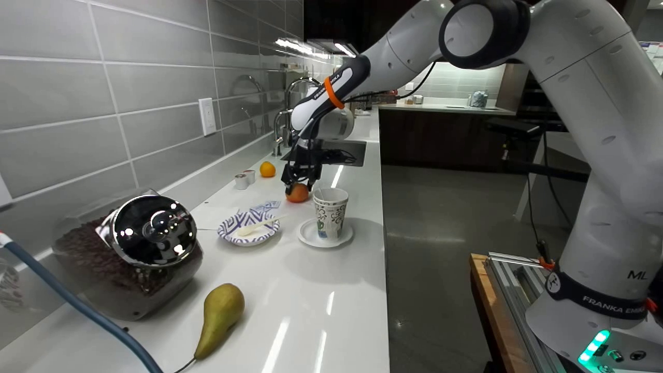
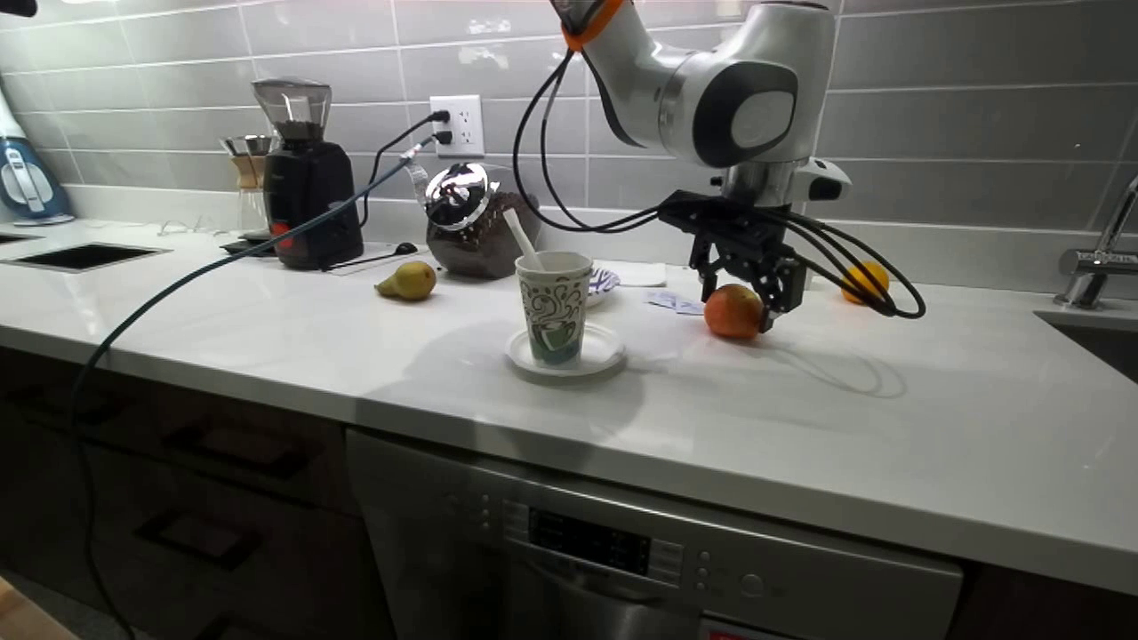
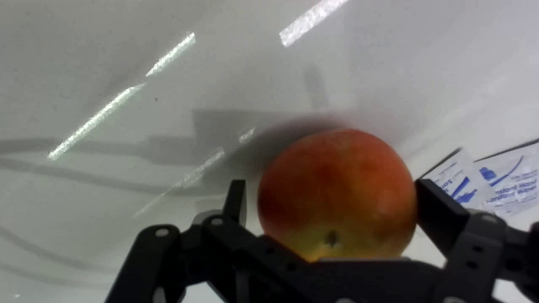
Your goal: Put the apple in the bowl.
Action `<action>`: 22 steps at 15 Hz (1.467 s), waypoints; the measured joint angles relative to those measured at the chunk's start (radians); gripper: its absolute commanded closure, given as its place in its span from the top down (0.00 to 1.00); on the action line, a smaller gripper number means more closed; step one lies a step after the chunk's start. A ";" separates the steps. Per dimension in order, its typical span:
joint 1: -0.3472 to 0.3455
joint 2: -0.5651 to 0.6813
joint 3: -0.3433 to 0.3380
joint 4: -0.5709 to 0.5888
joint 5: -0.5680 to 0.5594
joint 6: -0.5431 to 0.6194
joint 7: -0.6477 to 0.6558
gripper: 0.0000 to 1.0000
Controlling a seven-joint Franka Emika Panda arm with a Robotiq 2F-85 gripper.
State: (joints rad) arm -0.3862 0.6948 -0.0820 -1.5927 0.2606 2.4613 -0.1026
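Note:
The apple (image 1: pixel 298 195) is orange-red and rests on the white counter; it also shows in an exterior view (image 2: pixel 731 313) and fills the middle of the wrist view (image 3: pixel 337 189). My gripper (image 3: pixel 331 196) points down over it with one finger on each side. In the wrist view the left finger stands a small gap away from the apple; the right finger is at its side, touching or nearly so. The gripper shows around the apple in an exterior view (image 1: pixel 299 187). The white bowl with blue pattern (image 1: pixel 235 224) holds a pale utensil; it is partly hidden behind the cup in an exterior view (image 2: pixel 603 283).
A patterned paper cup (image 1: pixel 331 213) stands on a white saucer (image 1: pixel 306 237) beside the bowl. Wipe packets (image 3: pixel 511 185) lie near the apple. An orange (image 1: pixel 267 169) and small tubs (image 1: pixel 241 181) are by the wall. A pear (image 1: pixel 221 316) and a glass jar (image 1: pixel 129 259) stand farther off.

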 measured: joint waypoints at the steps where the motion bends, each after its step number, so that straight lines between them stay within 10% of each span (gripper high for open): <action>1: 0.000 0.006 0.000 0.006 0.000 -0.001 -0.002 0.68; 12: 0.010 -0.106 0.048 -0.075 0.001 -0.031 -0.026 0.63; 22: 0.089 -0.270 0.204 -0.279 0.074 -0.112 -0.332 0.63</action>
State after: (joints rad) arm -0.2967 0.4247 0.1216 -1.8716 0.3343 2.3493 -0.4341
